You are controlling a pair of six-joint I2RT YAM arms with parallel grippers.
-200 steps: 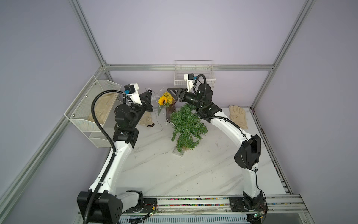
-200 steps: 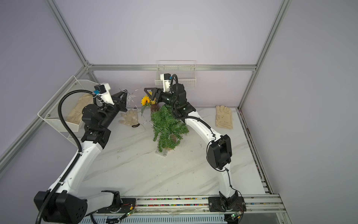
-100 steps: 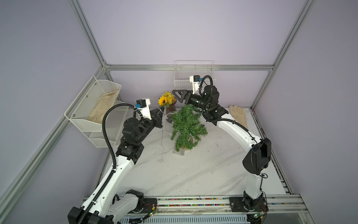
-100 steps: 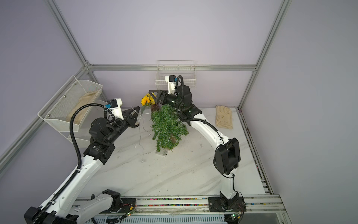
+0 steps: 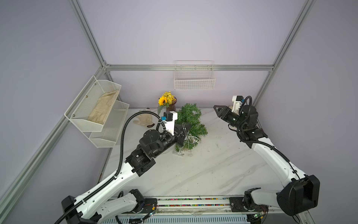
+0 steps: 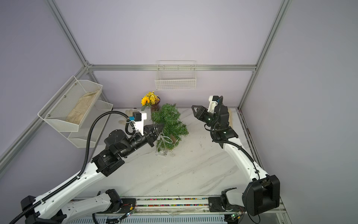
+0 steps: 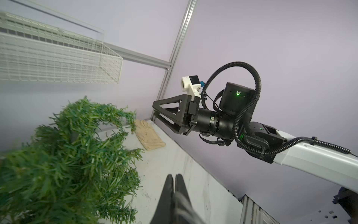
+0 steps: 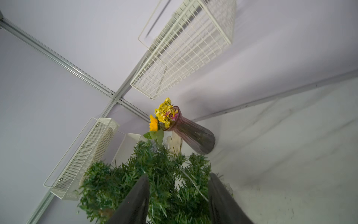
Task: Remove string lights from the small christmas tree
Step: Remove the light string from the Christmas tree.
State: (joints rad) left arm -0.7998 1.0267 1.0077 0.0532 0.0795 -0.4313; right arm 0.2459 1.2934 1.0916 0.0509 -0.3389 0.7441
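Observation:
The small christmas tree [image 5: 191,118] [image 6: 170,120], bushy and green, stands at the back middle of the marble table. My left gripper [image 5: 186,126] [image 6: 161,126] sits against its left side, shut on the string lights [image 5: 190,140]. Their silvery wire loops hang from the jaws down to a clear box [image 5: 179,152] on the table. Pale strands [image 7: 182,201] lie along the closed fingers in the left wrist view. My right gripper [image 5: 215,107] [image 8: 178,177] hovers right of the tree, apart from it, open and empty.
A brown vase with a sunflower [image 5: 170,104] stands just behind the tree. A white wire basket [image 5: 194,81] hangs on the back wall and a mesh shelf [image 5: 96,108] on the left wall. Gloves lie at the back left [image 5: 144,119] and back right [image 7: 149,135].
My left arm has swung from the back left over to the tree's left side, bringing the strand with it. The right gripper has drawn back rightward from the treetop, its jaws narrower.

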